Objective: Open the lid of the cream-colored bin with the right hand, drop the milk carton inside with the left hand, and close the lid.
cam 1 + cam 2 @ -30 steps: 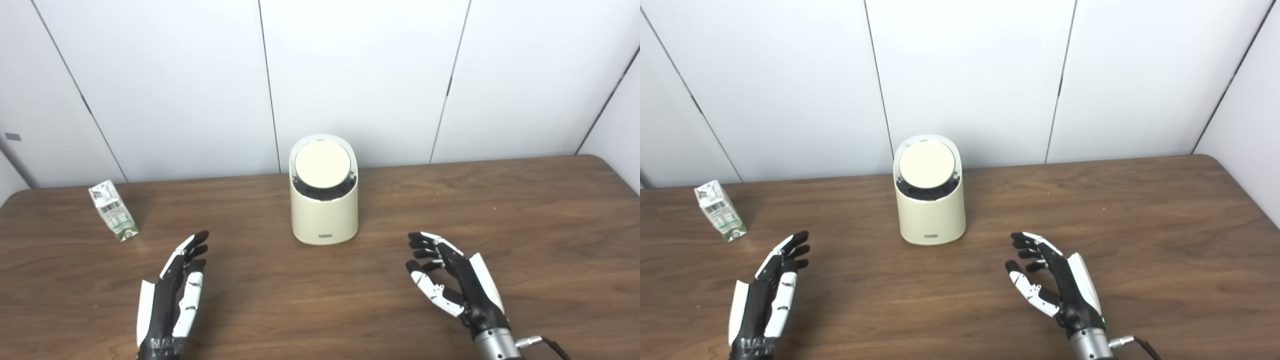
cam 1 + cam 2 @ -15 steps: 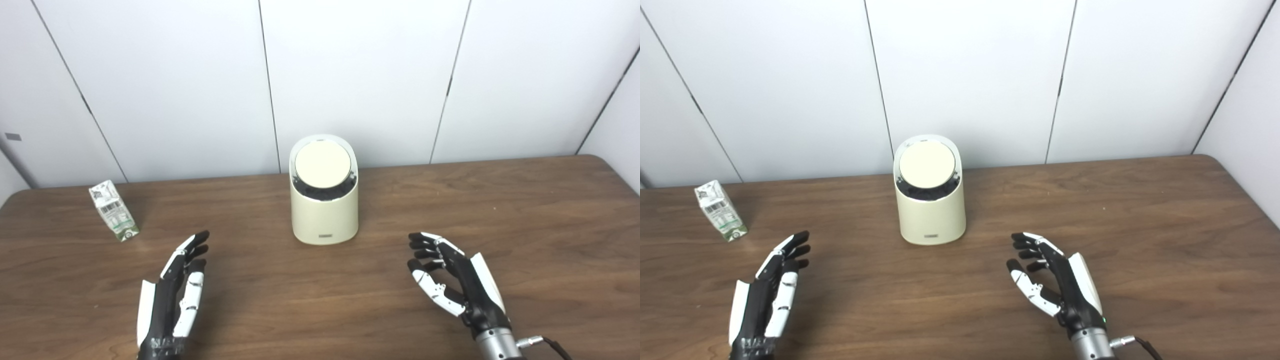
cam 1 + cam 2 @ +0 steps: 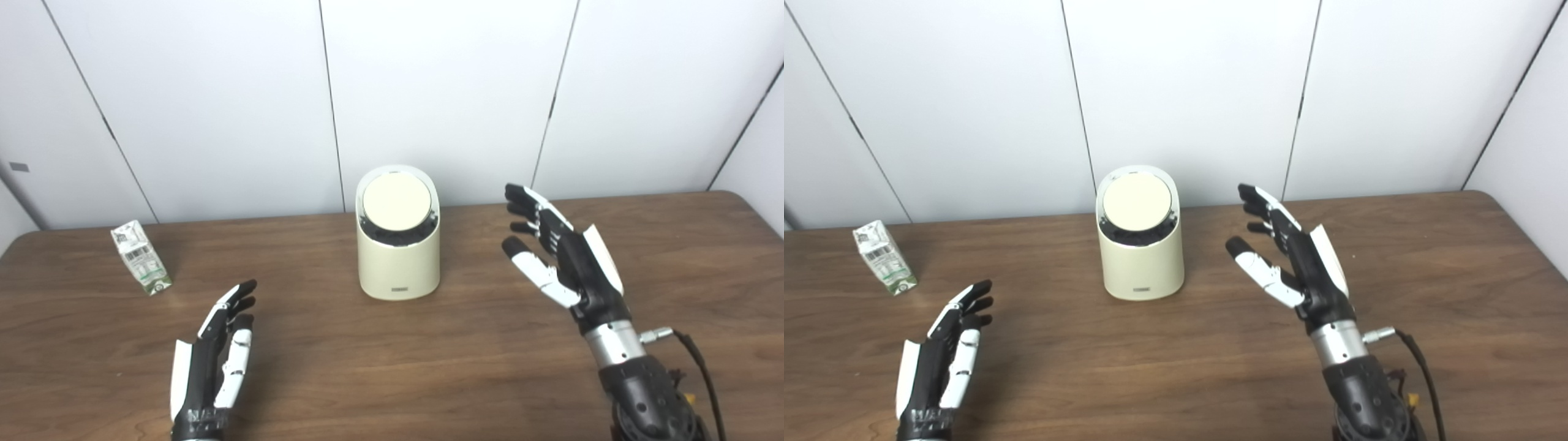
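Right hand [image 3: 566, 254] raised, fingers spread and empty, beside cream bin [image 3: 399, 263] to reach its closed lid [image 3: 396, 201]; left hand [image 3: 214, 361] flat-open, low; milk carton [image 3: 140, 258] upright far left, untouched.

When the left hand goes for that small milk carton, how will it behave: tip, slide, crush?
The small white-and-green milk carton stands upright on the brown wooden table, so a sideways nudge would probably topple it. It looks like thin paperboard, likely light and crushable under a hard squeeze. Its flat sides should suit the open left hand.
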Controlling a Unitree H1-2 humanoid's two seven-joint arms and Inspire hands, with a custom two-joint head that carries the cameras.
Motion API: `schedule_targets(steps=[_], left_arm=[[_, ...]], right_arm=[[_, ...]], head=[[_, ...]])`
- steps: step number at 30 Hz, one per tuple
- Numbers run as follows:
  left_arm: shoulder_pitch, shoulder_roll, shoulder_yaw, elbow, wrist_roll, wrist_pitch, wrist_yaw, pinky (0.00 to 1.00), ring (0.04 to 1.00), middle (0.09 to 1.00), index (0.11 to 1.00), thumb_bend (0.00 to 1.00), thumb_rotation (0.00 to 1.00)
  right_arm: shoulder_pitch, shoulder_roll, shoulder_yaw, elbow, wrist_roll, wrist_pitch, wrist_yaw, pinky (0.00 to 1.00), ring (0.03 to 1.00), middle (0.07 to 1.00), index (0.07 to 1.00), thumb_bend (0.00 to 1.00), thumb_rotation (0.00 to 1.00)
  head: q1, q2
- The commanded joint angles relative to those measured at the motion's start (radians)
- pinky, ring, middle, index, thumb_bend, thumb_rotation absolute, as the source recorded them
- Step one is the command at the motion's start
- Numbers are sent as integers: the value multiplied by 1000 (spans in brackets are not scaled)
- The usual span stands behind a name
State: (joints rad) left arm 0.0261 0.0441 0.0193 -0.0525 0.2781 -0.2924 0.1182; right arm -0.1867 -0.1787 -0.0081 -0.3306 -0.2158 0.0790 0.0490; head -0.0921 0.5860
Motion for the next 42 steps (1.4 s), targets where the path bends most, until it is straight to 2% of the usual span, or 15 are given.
schedule_targets(steps=[1,4,10,14,18,20,23,28,33,37,42], left_arm=[[-5,-6,-8,64,14,-29,22,756,826,865,865,300,866],[-13,-7,-11,83,11,-38,26,769,831,864,862,307,841],[-25,-10,-26,108,15,-48,35,758,834,869,864,323,851],[-28,-9,-34,111,19,-53,43,747,833,867,858,308,827],[-28,-8,-39,110,25,-52,48,745,835,864,856,310,819],[-27,-8,-41,109,29,-53,52,745,833,862,855,311,818],[-23,-9,-44,104,26,-50,53,748,831,861,855,315,816],[-17,-15,-48,91,27,-41,54,746,830,864,855,306,808],[-16,-21,-55,81,38,-31,55,744,833,868,857,302,811],[-18,-27,-59,78,44,-27,56,750,840,870,862,300,821],[-18,-33,-60,73,50,-22,58,758,842,874,866,300,826]], right_arm=[[-66,-21,-6,13,-1,-4,8,813,887,919,916,567,703],[-121,-24,4,41,-41,25,-1,809,888,912,914,641,739],[-254,-48,54,122,-192,59,-9,779,882,914,926,654,742],[-327,-56,86,199,-261,71,-16,765,867,911,941,652,709],[-394,-33,101,277,-276,91,-20,742,866,921,944,677,649],[-415,-17,108,305,-279,93,-32,744,870,927,945,687,625],[-448,7,122,347,-303,97,-59,676,830,925,928,696,552],[-494,32,140,436,-337,91,-112,650,813,924,922,726,520],[-517,30,171,514,-385,104,-148,644,826,953,955,763,544],[-527,27,197,561,-436,123,-169,703,878,978,975,818,593],[-530,16,234,603,-491,127,-185,770,917,983,967,842,577]], head=[[-1,0],[-3,-4],[0,-16],[2,-14],[5,-12],[5,-12],[9,-10],[16,-5],[23,-2],[31,-3],[35,-3]])
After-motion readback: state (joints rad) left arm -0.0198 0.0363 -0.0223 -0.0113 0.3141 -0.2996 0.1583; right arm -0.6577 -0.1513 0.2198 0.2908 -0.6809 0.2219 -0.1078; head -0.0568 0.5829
